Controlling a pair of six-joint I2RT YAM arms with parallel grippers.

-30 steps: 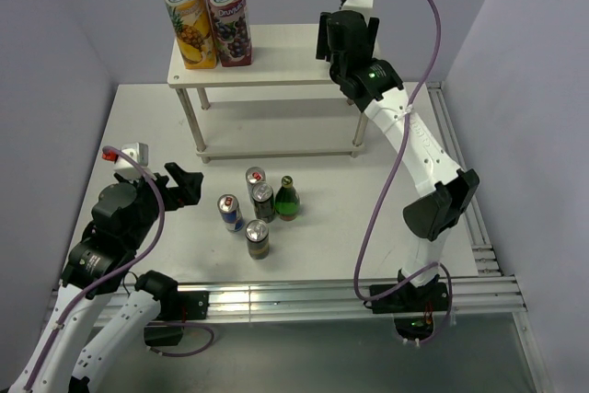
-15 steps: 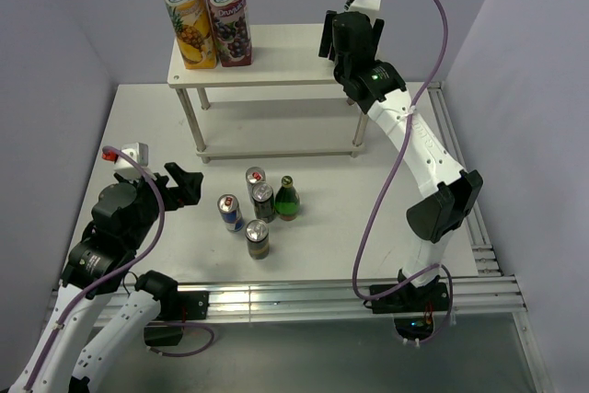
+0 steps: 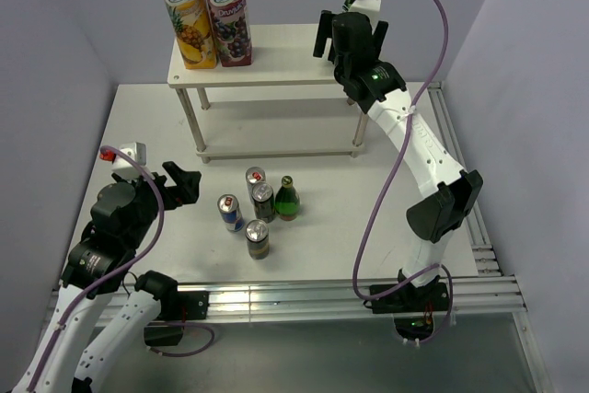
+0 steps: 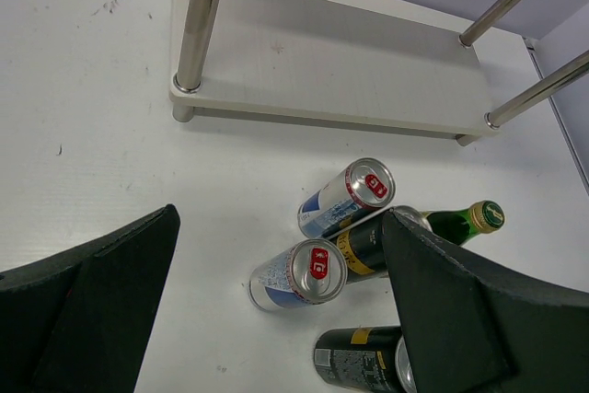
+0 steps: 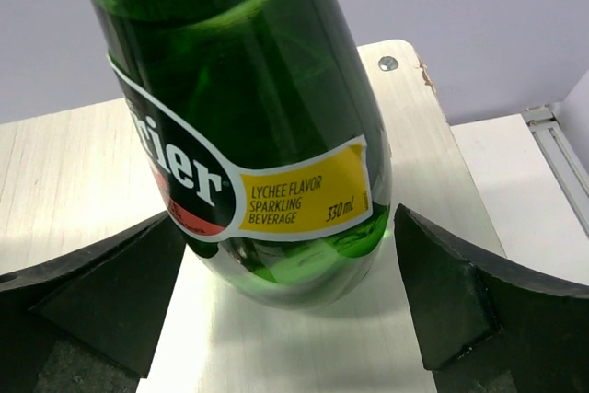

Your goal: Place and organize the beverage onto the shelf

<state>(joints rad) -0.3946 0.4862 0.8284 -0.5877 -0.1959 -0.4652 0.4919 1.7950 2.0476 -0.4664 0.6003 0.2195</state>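
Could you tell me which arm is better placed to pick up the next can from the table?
Left: the left gripper hovers open beside the cans; the right gripper straddles a green bottle on the shelf.

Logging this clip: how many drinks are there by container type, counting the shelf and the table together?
Juice cartons: 2
Cans: 4
Green bottles: 2
Total: 8
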